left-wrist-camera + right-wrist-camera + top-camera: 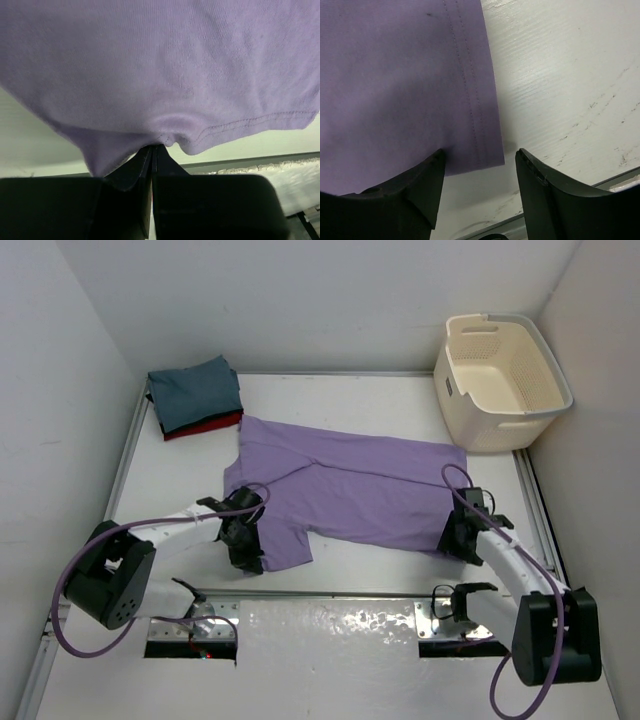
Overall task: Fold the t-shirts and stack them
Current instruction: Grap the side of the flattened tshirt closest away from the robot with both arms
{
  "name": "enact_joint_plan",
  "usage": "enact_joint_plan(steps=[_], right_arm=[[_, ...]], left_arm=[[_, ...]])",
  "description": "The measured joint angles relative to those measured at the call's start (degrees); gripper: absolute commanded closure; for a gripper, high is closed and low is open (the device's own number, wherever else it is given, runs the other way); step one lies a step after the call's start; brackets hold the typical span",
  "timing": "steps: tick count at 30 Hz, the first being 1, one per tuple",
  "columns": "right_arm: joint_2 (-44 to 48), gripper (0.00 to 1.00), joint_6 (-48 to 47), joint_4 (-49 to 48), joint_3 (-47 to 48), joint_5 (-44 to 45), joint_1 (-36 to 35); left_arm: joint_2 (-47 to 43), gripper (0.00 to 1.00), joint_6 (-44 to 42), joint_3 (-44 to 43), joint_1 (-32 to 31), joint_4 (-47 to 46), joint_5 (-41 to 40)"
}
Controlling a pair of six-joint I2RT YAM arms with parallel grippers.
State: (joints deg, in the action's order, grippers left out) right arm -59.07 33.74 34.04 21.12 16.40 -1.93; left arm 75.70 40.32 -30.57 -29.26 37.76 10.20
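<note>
Lavender t-shirt (350, 485) lies spread across the table (380, 400) | we see our left gripper (154, 148) pinched tight on a hemmed edge of it | right gripper (480, 155) fingers stand apart astride its hem corner, not clamped | folded blue-grey t-shirt (195, 390) tops red t-shirt (205, 426) at back left

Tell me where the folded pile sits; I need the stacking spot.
In the top view, the folded pile sits in the far-left corner, just beyond the lavender shirt.

Top view looks down from behind; both wrist views closely share its lavender shirt (360, 485)
</note>
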Motion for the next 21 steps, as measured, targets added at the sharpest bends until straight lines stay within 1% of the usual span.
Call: enact_joint_plan(steps=[3,5,6,7,8,9,15,21], right_arm=[[0.6,0.47,0.4,-0.1,-0.4,-0.2,0.4],[1.2,0.58,0.7,-0.8,-0.9,-0.7,0.6],[1.3,0.73,1.0,-1.5,-1.3,-1.6,0.8],[1.3,0.83,1.0,-2.2,-1.6,-2.3,0.9],[1.4,0.89,1.2,-3.3,-2.0,-3.3,1.0],[1.8,0.99,1.7,-4.4,-2.4,-4.6,1.1],[3.9,1.00,2.0,-6.0,-3.4,-6.2,1.4],[2.5,1.00,0.4,-6.1,-2.4,-6.3,1.4]], left_arm=[[0.0,1.00,-0.1,-0.6,0.0,0.3,-1.4],[0.0,1.00,-0.4,-1.2,0.0,0.3,-2.2],[0.0,1.00,-0.6,-1.7,0.0,0.3,-2.5],[0.0,1.00,-0.8,-2.2,0.0,0.3,-2.7],[0.0,1.00,-1.0,-3.0,0.0,0.4,-2.9],[0.0,1.00,-1.2,-3.9,0.0,0.3,-3.2],[-0.1,1.00,-2.9,-8.2,0.0,-1.0,-2.8],[-0.3,1.00,-5.6,-12.9,0.0,-1.9,-2.2]])
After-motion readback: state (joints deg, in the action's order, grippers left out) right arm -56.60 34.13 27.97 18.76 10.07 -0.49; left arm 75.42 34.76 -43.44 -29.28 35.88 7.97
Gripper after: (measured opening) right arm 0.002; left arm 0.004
